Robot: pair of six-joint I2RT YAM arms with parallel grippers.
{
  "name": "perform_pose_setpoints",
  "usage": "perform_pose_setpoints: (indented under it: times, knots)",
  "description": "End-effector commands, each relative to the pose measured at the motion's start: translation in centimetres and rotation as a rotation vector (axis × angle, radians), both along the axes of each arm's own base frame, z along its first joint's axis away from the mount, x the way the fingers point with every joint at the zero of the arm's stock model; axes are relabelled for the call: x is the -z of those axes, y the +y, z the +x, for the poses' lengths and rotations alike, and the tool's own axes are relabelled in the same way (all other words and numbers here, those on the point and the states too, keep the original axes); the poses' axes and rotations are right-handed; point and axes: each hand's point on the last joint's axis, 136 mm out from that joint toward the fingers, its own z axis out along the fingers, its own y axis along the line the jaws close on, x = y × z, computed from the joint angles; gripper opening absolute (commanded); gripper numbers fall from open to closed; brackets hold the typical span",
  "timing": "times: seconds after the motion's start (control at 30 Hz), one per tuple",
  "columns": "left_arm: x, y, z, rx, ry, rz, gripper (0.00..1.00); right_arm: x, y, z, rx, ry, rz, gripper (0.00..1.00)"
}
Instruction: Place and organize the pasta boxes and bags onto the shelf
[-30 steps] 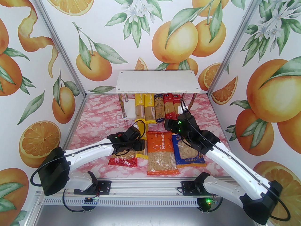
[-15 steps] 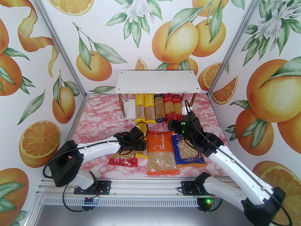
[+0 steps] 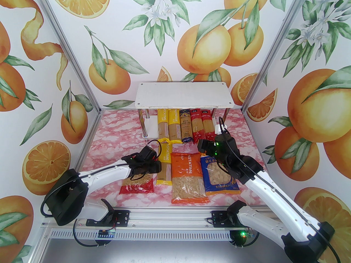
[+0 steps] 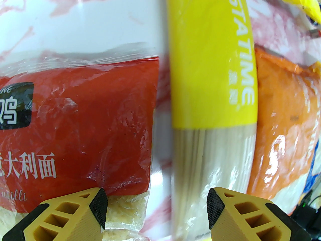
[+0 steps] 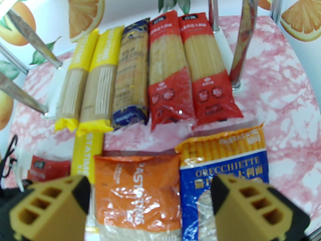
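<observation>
left gripper: jaws spread, empty, over the gap between red plastic bag and long yellow spaghetti pack on the pink marbled table. right gripper: jaws wide, empty, above orange plastic bag and blue plastic bag. five narrow spaghetti packs lie side by side on the lower board of the white chrome-legged shelf.

We log the small two-tier white-board, chrome-legged shelf: top board bare; lower board's left strip free; five long plastic spaghetti packs fill the rest; chrome legs flank its front.
</observation>
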Motion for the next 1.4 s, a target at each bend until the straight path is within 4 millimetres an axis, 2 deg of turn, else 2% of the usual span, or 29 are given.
perform_pose_setpoints:
  times: [0.0, 0.1, 0.27, 0.4, 0.5, 0.7, 0.9, 1.1, 1.37]
  knots:
    - [1.0, 2.8, -1.6, -0.015, 0.051, 0.088, 0.71, 0.5, 0.4, 0.1, -0.020, 0.008, 0.010, 0.84]
    - [-0.8, 2.0, -0.8, 0.003, 0.005, 0.058, 0.73, 0.6, 0.5, 0.2, -0.023, 0.011, 0.012, 0.84]
    - [-5.4, -0.9, 0.6, 0.061, -0.116, 0.056, 0.77, 0.4, 0.5, 0.2, -0.022, 0.006, 0.014, 0.84]
    - [-6.9, -3.8, 0.8, 0.113, -0.145, 0.082, 0.81, 0.2, 0.3, 0.2, -0.022, 0.001, 0.004, 0.84]
    - [-6.4, -5.4, 0.5, 0.117, -0.129, 0.110, 0.83, -0.5, 0.1, 0.3, -0.025, -0.007, -0.003, 0.85]
    - [-3.6, -5.1, -0.4, 0.000, -0.055, 0.221, 0.90, -1.8, -0.1, 0.9, -0.052, -0.006, -0.011, 0.87]
    - [-2.7, -7.3, -1.1, -0.026, -0.039, 0.253, 0.94, -2.3, -0.6, 1.4, -0.065, -0.020, 0.030, 0.87]
    - [-1.2, -8.4, -0.6, -0.023, -0.018, 0.278, 0.94, -2.6, -1.2, 1.3, -0.070, -0.031, 0.057, 0.88]
    - [-0.6, -7.8, -0.6, -0.038, -0.017, 0.313, 0.94, -1.9, -1.8, 1.2, -0.071, -0.018, 0.090, 0.88]
